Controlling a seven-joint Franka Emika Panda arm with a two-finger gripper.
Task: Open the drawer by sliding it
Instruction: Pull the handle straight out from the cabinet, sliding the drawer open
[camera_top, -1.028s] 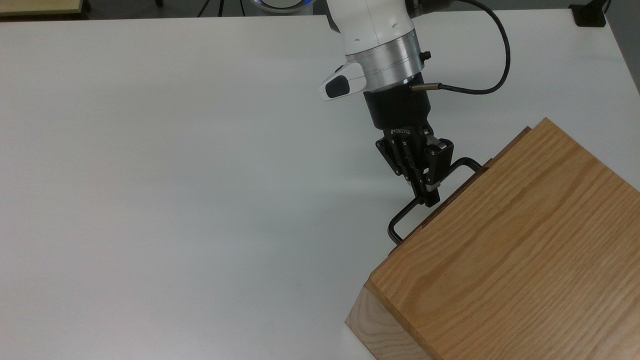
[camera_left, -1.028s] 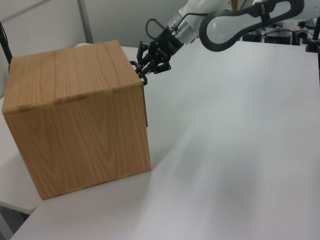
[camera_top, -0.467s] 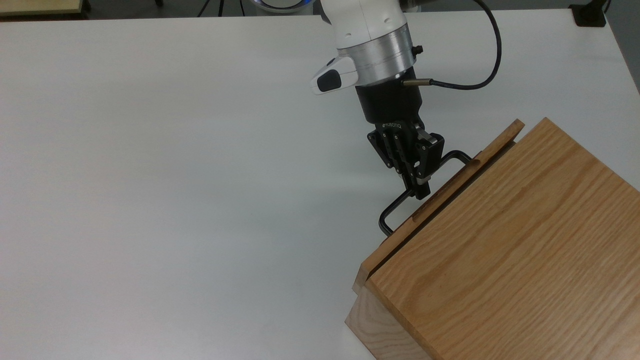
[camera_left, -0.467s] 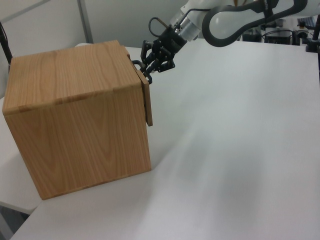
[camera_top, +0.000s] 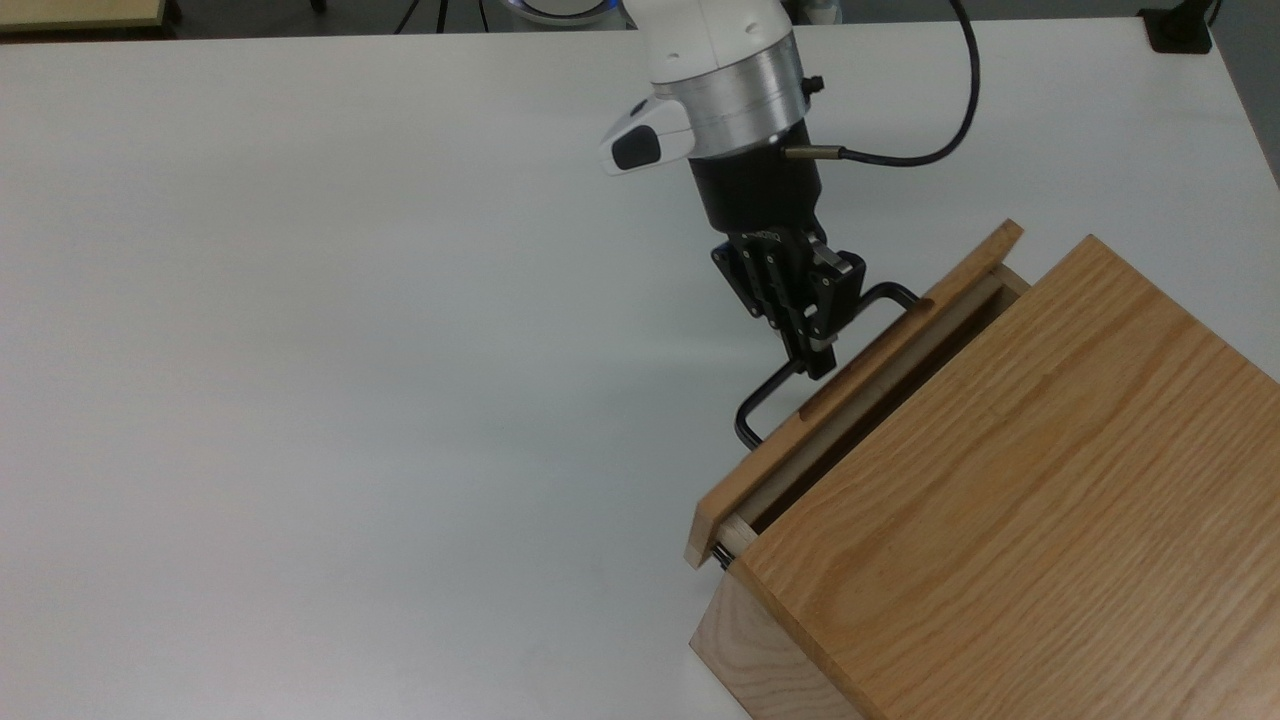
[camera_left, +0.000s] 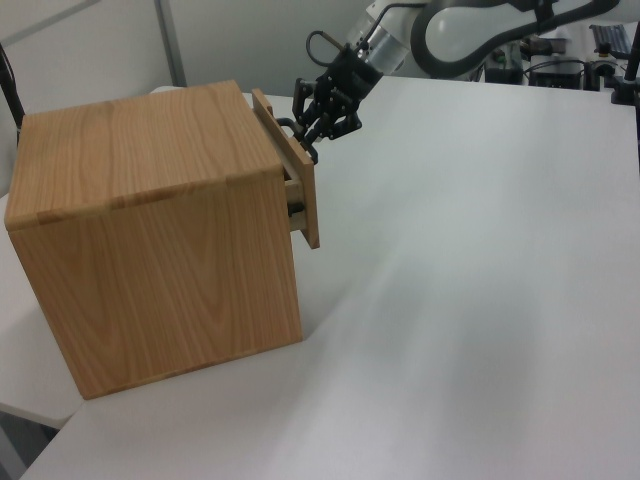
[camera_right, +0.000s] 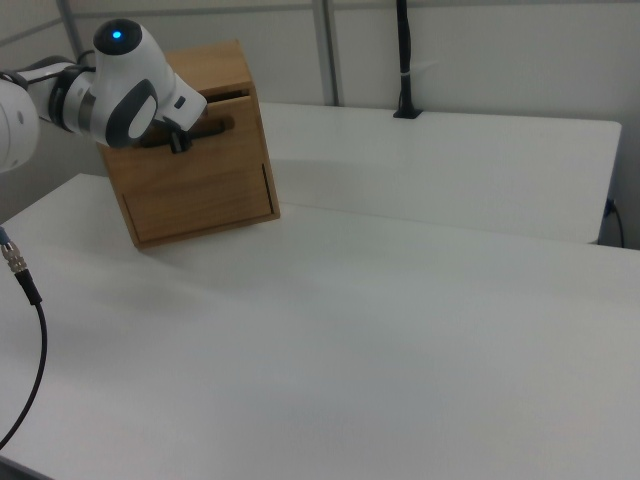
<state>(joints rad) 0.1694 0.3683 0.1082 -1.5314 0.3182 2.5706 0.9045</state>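
**Drawer partly out, tool clamped on its handle**

The drawer (camera_top: 860, 390) stands a little way out of the oak cabinet (camera_top: 1010, 500), at the cabinet's upper front; in the top view a dark gap shows between the flat front panel and the cabinet's top edge, with the pale inner wall of the tray visible in it; at the top view's lower-left end of the panel, a black side rail (camera_top: 722, 556) peeks out between panel and casing; in the left view the drawer (camera_left: 298, 185) juts out from the cabinet (camera_left: 160, 240) toward the left view's right, its panel upright and parallel to the cabinet face.

The tool (camera_top: 815, 352) reaches down from the white arm (camera_top: 715, 60) and is closed narrowly on the bar of the thin black handle (camera_top: 765, 395), near the bar's middle; both ends of the U bend back to the panel; in the left view the tool (camera_left: 318, 133) sits just beside the panel's upper part; a black cable (camera_top: 940, 120) loops from the wrist.

The cabinet rests on the white desk (camera_top: 350, 350), near the top view's lower-right corner; in the right view the cabinet (camera_right: 195, 160) stands at the desk's far left, with the arm (camera_right: 120, 95) in front of its upper part.
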